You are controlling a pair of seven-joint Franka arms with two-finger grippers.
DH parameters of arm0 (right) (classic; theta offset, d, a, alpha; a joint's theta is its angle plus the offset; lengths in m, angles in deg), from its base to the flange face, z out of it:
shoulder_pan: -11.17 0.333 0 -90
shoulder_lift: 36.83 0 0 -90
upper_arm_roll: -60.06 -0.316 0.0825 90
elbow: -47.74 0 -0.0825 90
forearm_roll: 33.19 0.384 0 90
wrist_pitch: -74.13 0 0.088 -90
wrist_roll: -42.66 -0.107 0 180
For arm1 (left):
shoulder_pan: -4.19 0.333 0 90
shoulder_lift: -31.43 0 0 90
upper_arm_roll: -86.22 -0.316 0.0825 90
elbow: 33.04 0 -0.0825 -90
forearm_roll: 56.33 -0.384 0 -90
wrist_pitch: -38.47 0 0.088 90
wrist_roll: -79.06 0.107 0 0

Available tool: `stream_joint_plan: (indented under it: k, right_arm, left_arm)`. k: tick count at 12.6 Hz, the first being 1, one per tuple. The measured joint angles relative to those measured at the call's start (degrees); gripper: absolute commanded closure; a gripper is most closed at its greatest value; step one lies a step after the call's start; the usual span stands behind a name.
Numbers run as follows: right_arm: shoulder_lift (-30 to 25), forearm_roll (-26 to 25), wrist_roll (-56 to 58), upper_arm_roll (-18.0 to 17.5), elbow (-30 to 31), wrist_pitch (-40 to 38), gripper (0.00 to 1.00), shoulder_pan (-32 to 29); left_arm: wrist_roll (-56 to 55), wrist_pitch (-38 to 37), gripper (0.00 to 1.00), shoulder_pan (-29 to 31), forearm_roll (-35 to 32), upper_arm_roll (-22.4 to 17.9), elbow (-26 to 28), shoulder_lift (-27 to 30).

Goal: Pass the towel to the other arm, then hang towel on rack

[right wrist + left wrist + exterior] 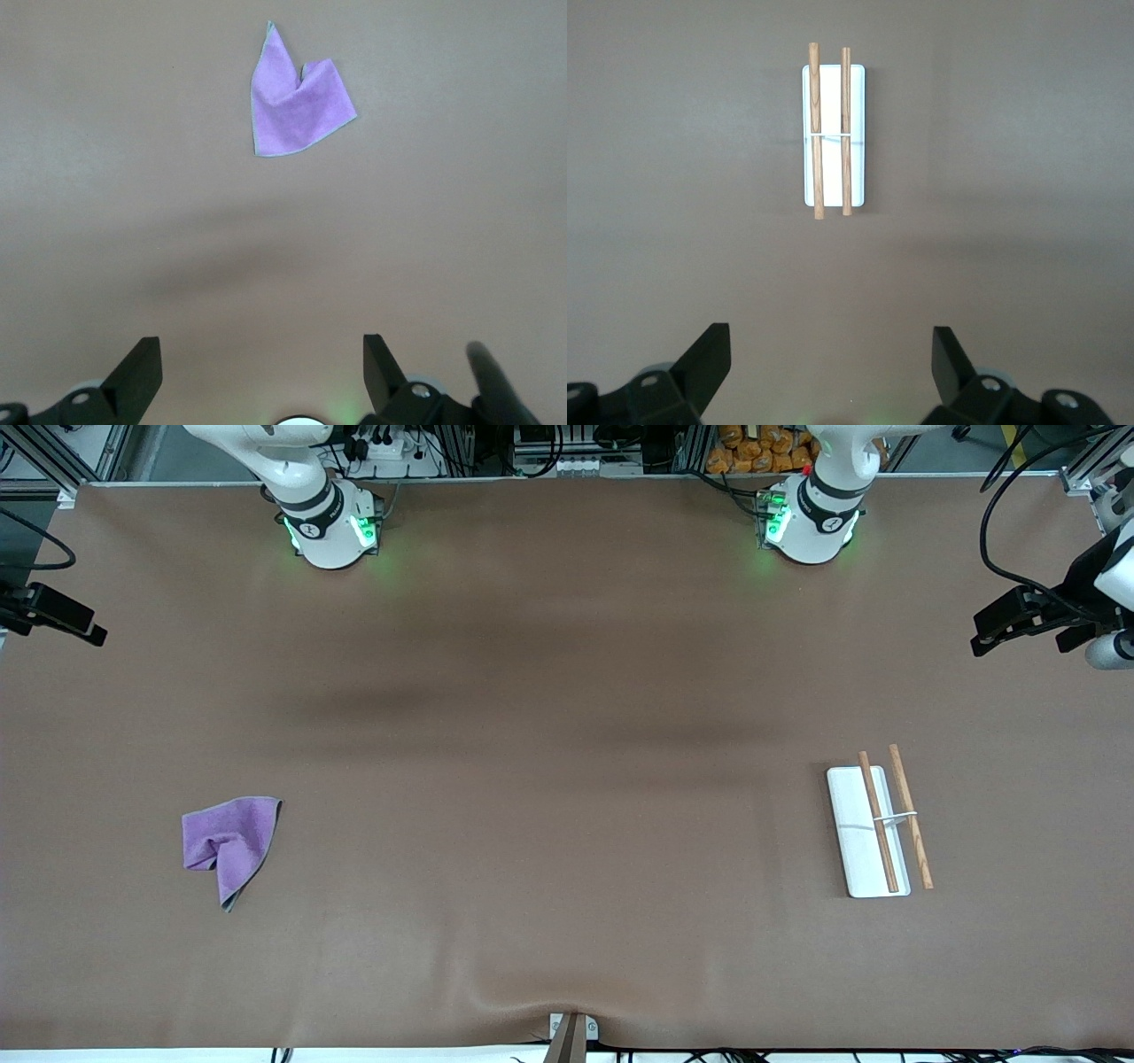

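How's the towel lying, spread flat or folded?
Partly folded. The towel lies crumpled on the table toward the right arm's end, one corner doubled over, its outline irregular instead of square; neither gripper touches it.

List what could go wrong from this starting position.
1. The small purple cloth towel lies crumpled and folded on the table; the open right gripper may pinch only one layer, weakening the handover.
2. The white-based rack with two thin wooden rods lies toward the left arm's end; the open left gripper could nudge it while draping.
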Motion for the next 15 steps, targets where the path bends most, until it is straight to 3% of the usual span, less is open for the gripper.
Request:
stream_joint_plan:
  k: [15]
  right_arm:
    - [0.74, 0.01, 0.03, -0.61, -0.64, 0.04, 0.0, 0.41]
  left_arm:
    - [0.05, -0.01, 0.0, 0.3, 0.0, -0.35, -0.13, 0.0]
